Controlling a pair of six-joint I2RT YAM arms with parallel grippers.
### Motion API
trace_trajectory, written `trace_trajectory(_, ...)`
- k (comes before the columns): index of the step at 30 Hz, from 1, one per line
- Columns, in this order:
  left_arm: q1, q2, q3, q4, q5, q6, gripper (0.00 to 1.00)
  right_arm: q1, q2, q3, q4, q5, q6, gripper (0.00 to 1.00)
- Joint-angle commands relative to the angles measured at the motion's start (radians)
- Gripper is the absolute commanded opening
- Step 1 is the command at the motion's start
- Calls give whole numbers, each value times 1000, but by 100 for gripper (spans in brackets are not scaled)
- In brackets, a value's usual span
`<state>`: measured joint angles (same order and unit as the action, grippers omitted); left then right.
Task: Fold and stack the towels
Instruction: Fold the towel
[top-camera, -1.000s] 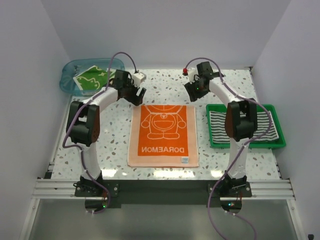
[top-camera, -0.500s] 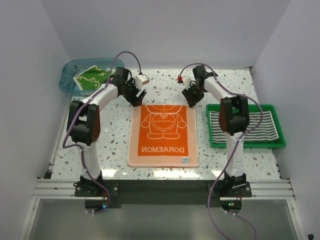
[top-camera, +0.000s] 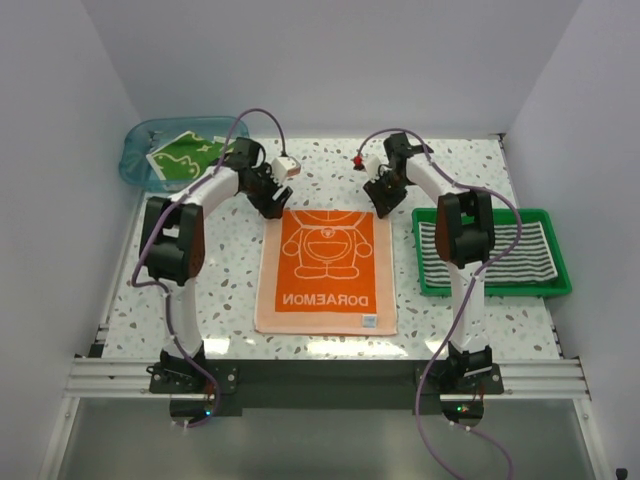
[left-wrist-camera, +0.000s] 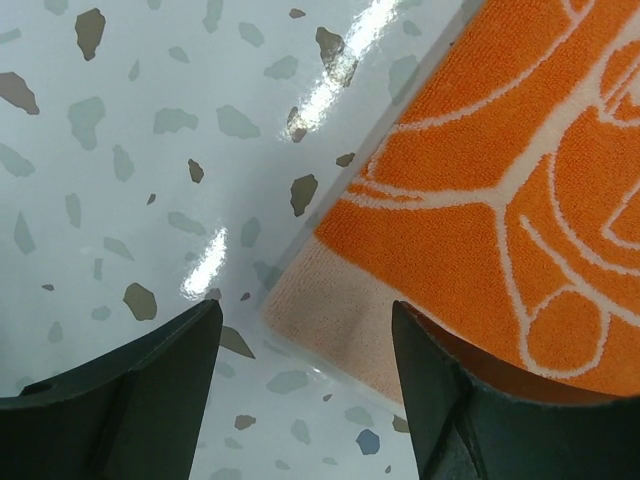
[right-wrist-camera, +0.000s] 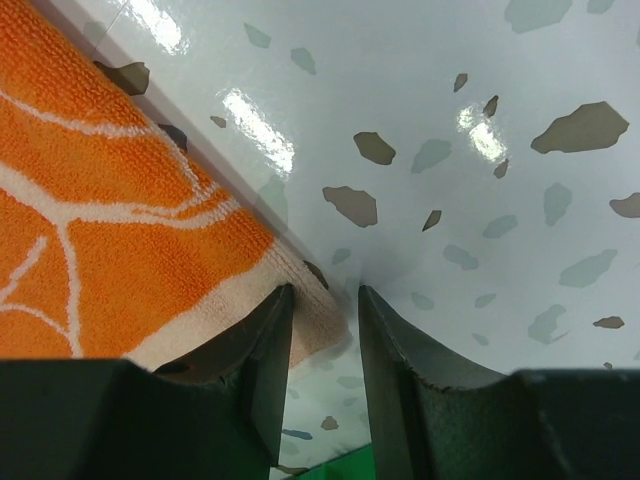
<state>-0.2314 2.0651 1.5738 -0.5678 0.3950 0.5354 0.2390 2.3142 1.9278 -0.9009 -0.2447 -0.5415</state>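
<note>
The orange Doraemon towel (top-camera: 328, 270) lies flat and unfolded on the table's middle. My left gripper (top-camera: 274, 207) is open at its far left corner; in the left wrist view the gripper (left-wrist-camera: 305, 320) has wide jaws either side of the pale corner of the towel (left-wrist-camera: 480, 200). My right gripper (top-camera: 381, 205) is at the far right corner; in the right wrist view the gripper (right-wrist-camera: 325, 295) has its jaws narrowly apart with the towel's (right-wrist-camera: 100, 230) corner tip between them, one finger (right-wrist-camera: 255, 350) over the cloth. The green towel (top-camera: 185, 152) lies in a blue bin. The striped towel (top-camera: 520, 250) lies in a green tray.
The blue bin (top-camera: 135, 165) stands at the back left corner. The green tray (top-camera: 490, 290) stands at the right edge of the speckled table (top-camera: 230, 270). White walls enclose the table on three sides.
Both grippers have come down and inward onto the orange towel's far corners. The right one came down more than the left. The towel has not moved.
</note>
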Motion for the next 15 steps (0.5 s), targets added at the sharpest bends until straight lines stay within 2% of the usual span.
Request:
trace_trajectory(1,9,24,58,-27,27,34,73,-4,-7,-6,-53,12,-21,36)
trace_trajectory(5,7,46,81,-47,16,40,70,-4,-1,-21,-49,22,-18,27)
trace_trajectory(6,7,50,86,-52,19,41,68,-3,1,-24,-47,27,-18,19)
trace_trajectory(9,9,69,106,-66,22,43,62,-3,14,-20,-53,35,-18,4)
trace_trajectory(11,7,78,114,-70,24,43,60,-1,14,-23,-50,35,-20,0)
trace_trajectory(15,7,93,117,-57,34,40,59,3,13,-29,-46,35,-21,0)
